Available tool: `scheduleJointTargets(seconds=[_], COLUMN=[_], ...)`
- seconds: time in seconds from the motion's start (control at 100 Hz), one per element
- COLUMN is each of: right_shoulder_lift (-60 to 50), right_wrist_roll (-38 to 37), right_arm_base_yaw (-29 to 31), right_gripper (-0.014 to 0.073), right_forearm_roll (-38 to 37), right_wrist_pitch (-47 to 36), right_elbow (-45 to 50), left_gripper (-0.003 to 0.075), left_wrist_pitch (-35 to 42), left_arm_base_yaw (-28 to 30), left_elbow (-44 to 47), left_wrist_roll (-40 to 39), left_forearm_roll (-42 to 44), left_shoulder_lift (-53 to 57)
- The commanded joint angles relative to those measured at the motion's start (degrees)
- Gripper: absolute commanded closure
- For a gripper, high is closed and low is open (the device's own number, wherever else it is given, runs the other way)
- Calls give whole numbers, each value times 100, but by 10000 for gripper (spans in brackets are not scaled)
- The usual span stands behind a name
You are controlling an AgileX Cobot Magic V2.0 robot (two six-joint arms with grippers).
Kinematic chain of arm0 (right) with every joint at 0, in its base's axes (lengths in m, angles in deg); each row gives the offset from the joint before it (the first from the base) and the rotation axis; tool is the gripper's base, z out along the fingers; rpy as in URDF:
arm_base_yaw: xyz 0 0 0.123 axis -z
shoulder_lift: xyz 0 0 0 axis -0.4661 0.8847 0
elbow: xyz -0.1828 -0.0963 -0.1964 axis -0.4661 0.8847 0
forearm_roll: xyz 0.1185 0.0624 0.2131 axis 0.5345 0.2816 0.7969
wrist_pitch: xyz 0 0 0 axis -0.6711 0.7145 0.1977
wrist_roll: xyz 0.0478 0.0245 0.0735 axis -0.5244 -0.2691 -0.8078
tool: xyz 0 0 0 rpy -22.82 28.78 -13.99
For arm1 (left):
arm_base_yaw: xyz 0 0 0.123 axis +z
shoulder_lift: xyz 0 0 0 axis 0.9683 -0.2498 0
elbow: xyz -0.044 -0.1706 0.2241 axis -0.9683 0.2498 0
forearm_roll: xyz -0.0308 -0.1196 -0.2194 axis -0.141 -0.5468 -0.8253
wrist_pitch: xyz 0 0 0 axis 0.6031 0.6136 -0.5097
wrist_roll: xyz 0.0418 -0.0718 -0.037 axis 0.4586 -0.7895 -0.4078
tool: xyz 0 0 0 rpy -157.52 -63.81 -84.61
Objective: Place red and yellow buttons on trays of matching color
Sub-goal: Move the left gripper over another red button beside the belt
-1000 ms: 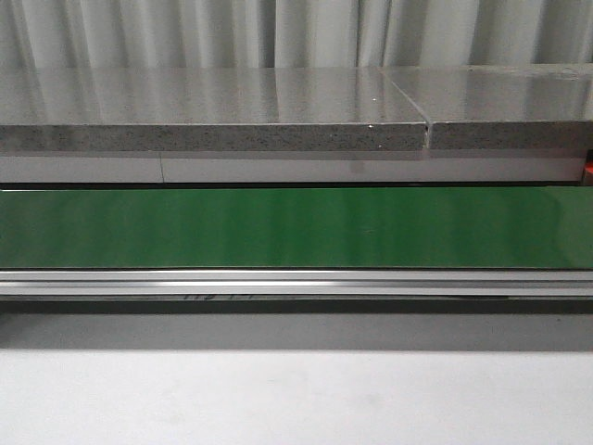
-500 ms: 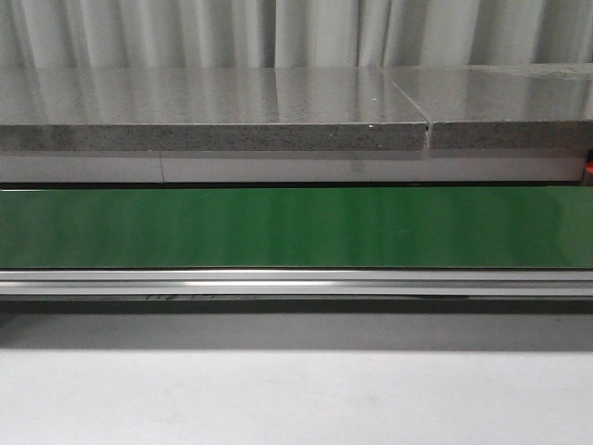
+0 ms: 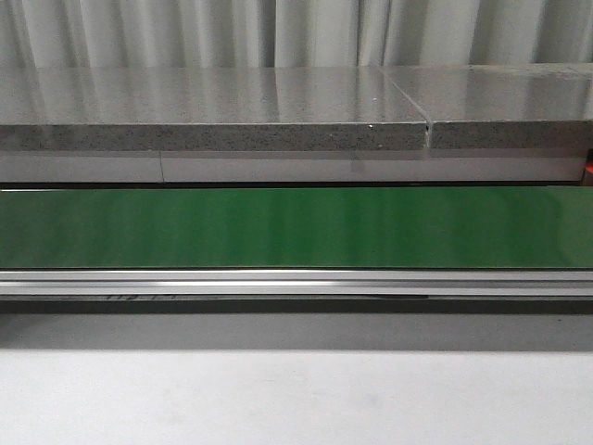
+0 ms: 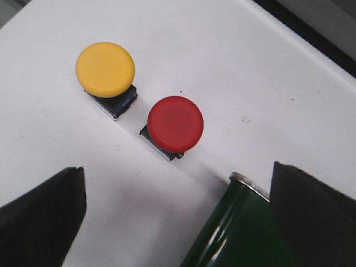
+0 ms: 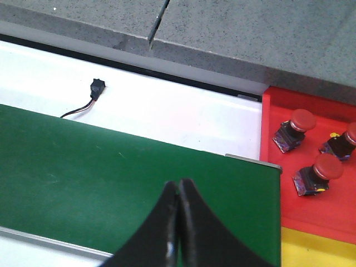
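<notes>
No words, labels, brand names or numbers can be read anywhere in these views; the dark marks under the conveyor's rail are too blurred to make out.

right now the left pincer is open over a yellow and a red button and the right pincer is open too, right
Not quite. The right pincer is shut, fingers pressed together over the green belt, as the right wrist view shows. The left pincer is open over the yellow button and red button.
</notes>
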Motion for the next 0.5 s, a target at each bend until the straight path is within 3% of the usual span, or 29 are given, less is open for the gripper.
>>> scheduleJointTargets(seconds=[0.0,0.49], right_shoulder_lift=[-43,-43], right_wrist_roll=[9,9], right_arm_base_yaw=[4,4], right_gripper=[662,662], right_forearm_roll=[-2,-2], right_wrist_pitch=[-346,-346], right_elbow=[-145,-145], left_gripper=[78,78], left_wrist_pitch=[198,187], left_arm_base_yaw=[13,13], left_elbow=[-354,-1159], left_wrist_roll=[-64,-64], left_forearm_roll=[-59,-162], left_shoulder_lift=[-33,-1060])
